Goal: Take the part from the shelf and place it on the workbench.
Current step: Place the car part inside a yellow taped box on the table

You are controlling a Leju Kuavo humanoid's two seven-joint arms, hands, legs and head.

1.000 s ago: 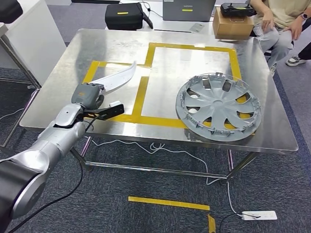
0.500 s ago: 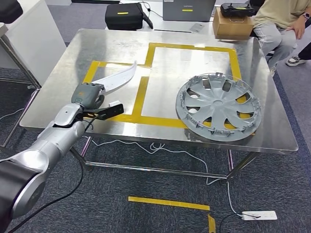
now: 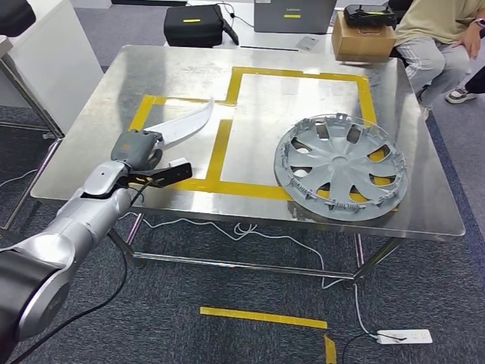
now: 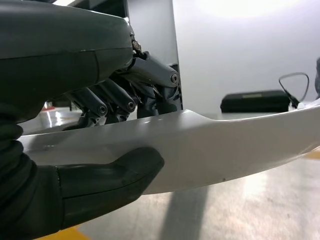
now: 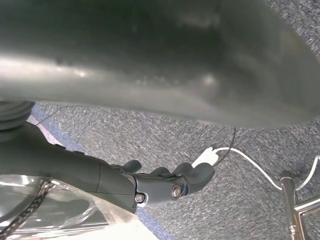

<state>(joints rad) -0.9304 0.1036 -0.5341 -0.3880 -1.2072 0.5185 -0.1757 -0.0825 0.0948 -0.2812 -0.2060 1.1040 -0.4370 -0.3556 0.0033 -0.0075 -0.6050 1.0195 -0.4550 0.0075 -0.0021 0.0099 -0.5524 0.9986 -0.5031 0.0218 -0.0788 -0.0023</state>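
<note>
The part (image 3: 186,121) is a long, curved white plastic strip. My left hand (image 3: 136,148) grips its near end over the left side of the steel workbench (image 3: 274,83), above a yellow-taped rectangle. The far tip points toward the table's middle. In the left wrist view the thumb (image 4: 113,175) lies under the part (image 4: 226,150) and the dark fingers (image 4: 124,100) close over its other side, just above the tabletop. My right hand (image 5: 151,182) hangs over the carpet, fingers loosely apart and holding nothing.
A grey hubcap (image 3: 340,167) lies on the right half of the workbench. A black case (image 3: 193,25) and a cardboard box (image 3: 363,38) stand beyond the far edge, with a person (image 3: 440,38) seated at the back right. White cabinet (image 3: 51,61) at left; cables and power strip (image 3: 403,336) on the floor.
My left hand and the part have hardly moved, the tip shifting only slightly. The person at the back right has shifted position.
</note>
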